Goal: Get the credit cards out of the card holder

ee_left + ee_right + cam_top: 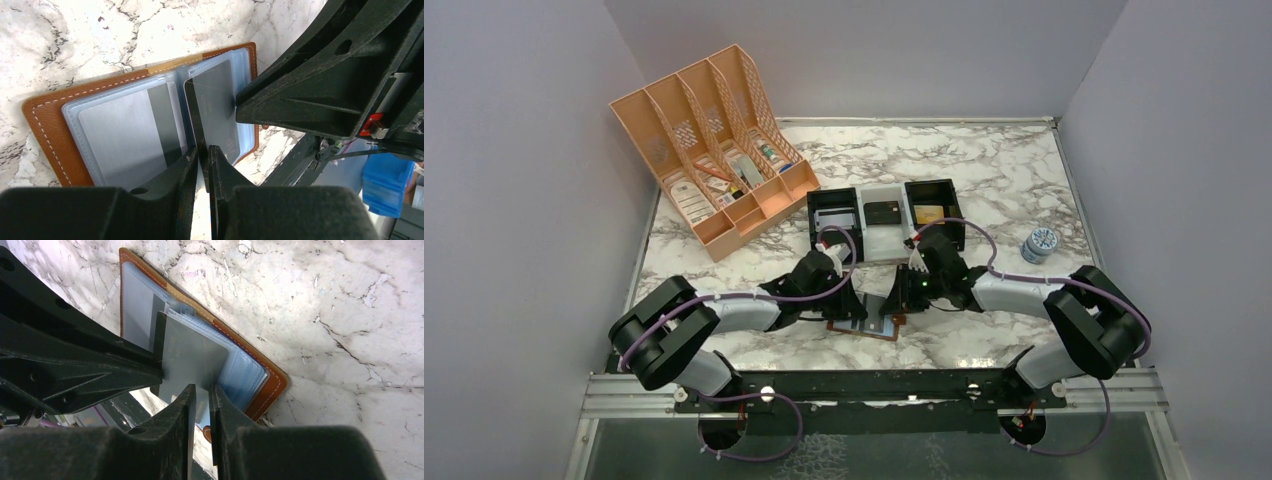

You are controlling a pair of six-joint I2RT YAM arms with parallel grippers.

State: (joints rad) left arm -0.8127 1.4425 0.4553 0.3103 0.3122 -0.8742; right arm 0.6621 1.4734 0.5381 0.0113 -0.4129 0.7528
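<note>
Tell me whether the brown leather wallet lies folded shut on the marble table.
No, the brown leather wallet lies spread open, its pale blue-grey pockets showing.

End effector [202, 390] pinches card [190, 355] (holder [274, 384] open).

Robot lab test cell, not a home: plain grey walls [514, 150] box in marble-look tabletop [984, 160] on 3 sides; left arm [724, 315] & right arm [1014, 292] bolted to metal rail [874, 385] at near edge.
</note>
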